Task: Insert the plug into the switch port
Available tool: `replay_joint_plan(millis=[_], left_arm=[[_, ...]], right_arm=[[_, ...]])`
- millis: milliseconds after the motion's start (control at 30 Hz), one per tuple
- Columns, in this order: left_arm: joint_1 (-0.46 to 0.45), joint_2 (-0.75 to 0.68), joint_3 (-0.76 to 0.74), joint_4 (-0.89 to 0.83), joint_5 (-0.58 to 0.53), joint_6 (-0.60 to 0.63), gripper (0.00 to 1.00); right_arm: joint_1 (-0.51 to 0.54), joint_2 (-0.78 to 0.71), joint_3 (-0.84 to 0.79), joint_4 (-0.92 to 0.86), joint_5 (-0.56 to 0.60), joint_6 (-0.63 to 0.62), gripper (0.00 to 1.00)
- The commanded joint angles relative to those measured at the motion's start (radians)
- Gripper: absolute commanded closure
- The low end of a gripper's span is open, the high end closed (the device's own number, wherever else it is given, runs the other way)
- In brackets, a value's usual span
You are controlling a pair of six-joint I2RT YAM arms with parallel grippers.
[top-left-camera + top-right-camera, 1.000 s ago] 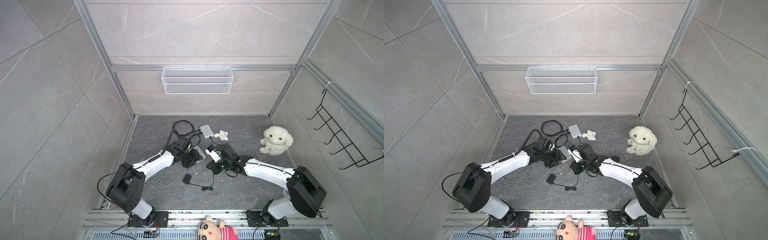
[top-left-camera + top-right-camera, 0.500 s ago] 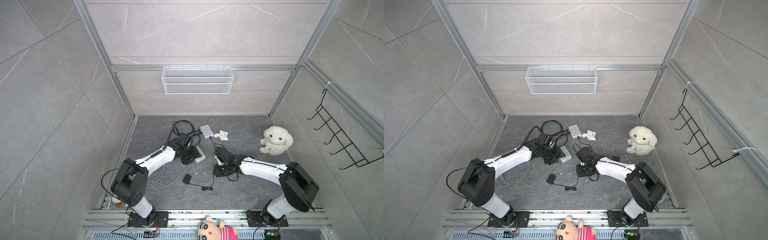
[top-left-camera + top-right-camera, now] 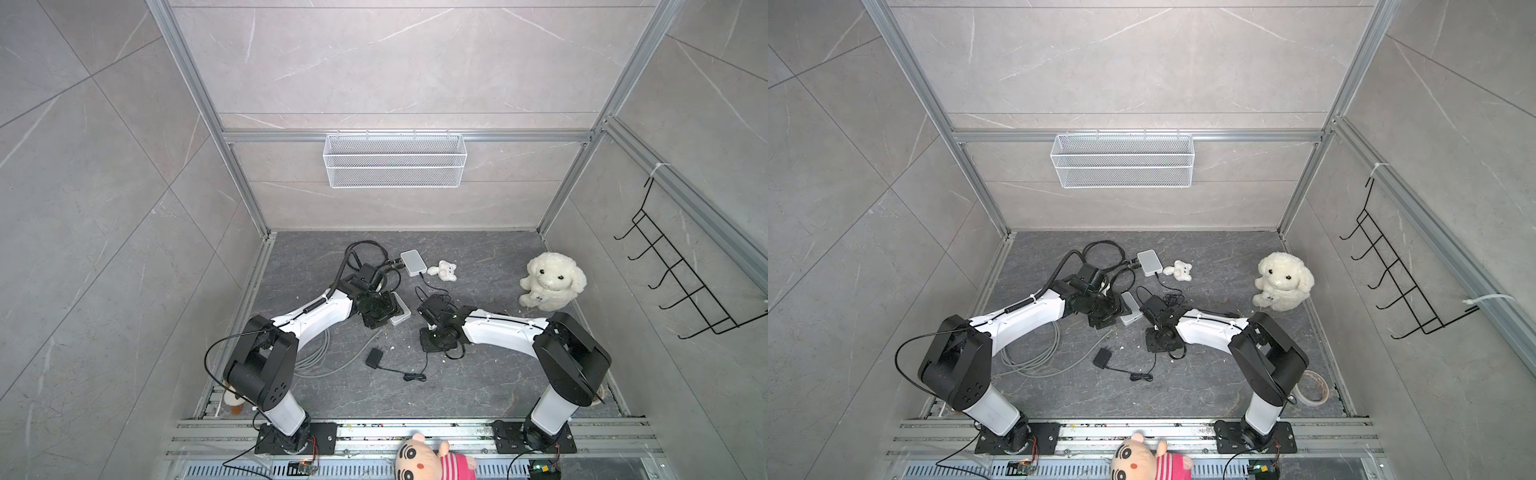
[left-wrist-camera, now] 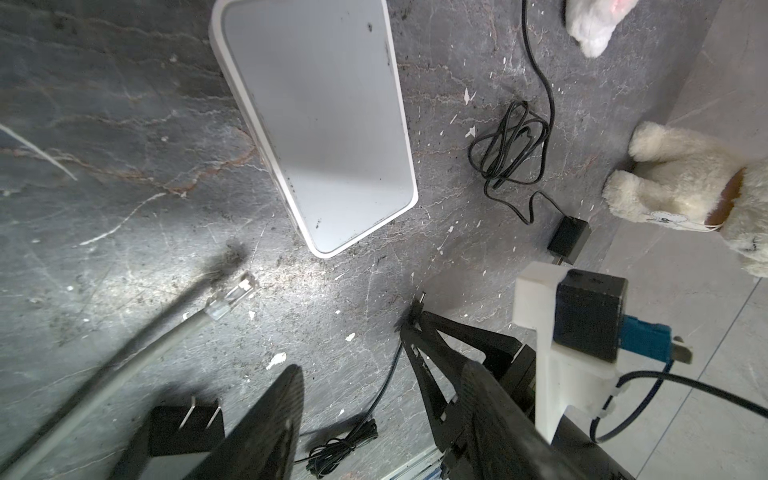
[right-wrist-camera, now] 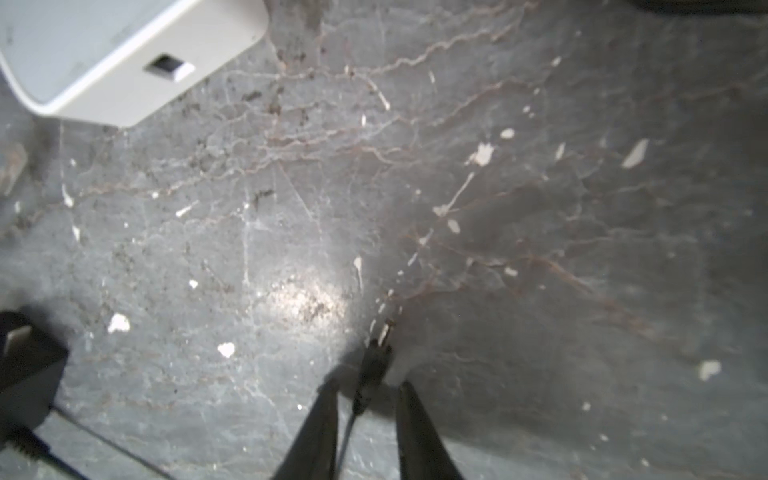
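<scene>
**Plug at the pincer, port empty**

Not seated yet. You have the small black barrel plug low on the dark stone-look table, lying between the tips of your right pincer. The jaws are narrow, with a sliver of gap on each side, so I cannot tell whether they bite.

The flat white plastic switch box sits near the plug, not touching it. The small dark port on its end face is empty. Your left pincer hangs wide near the box, holding nothing.

The plug's long axis runs nearly flat along the table. Its metal tip leads away from the pincer and aims past the box corner, not at the port.

Left to do, by my reading: swing the tip onto the port line, close the gap, push home.
</scene>
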Motion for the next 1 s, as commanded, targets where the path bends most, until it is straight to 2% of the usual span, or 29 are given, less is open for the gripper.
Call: replay_joint_plan(millis=[0, 233, 367, 533, 633, 733, 867, 967], left_arm=[[0.009, -0.012, 0.023, -0.03, 0.016, 0.04, 0.37], [0.021, -0.036, 0.011, -0.056, 0.001, 0.056, 0.36], [0.019, -0.04, -0.01, -0.04, 0.01, 0.047, 0.36], [0.017, -0.047, -0.07, 0.07, 0.078, -0.045, 0.36], [0.016, -0.052, -0.142, 0.203, 0.132, -0.153, 0.37], [0.016, -0.056, -0.2, 0.322, 0.148, -0.252, 0.36], [0.016, -0.044, -0.204, 0.344, 0.132, -0.278, 0.37], [0.015, -0.054, -0.162, 0.238, 0.078, -0.21, 0.37]], right_arm=[[0.017, 0.058, 0.01, -0.108, 0.033, -0.022, 0.81], [0.031, 0.092, -0.071, -0.104, 0.111, -0.092, 0.92], [0.029, 0.034, -0.103, -0.018, 0.151, -0.203, 0.95], [0.021, -0.124, -0.108, 0.147, -0.009, -0.339, 0.95], [0.021, -0.198, -0.16, 0.281, -0.112, -0.359, 0.95], [0.019, -0.229, -0.199, 0.361, -0.169, -0.374, 0.95], [0.016, -0.193, -0.159, 0.289, -0.143, -0.36, 0.91], [0.005, -0.182, -0.121, 0.172, -0.062, -0.265, 0.75]])
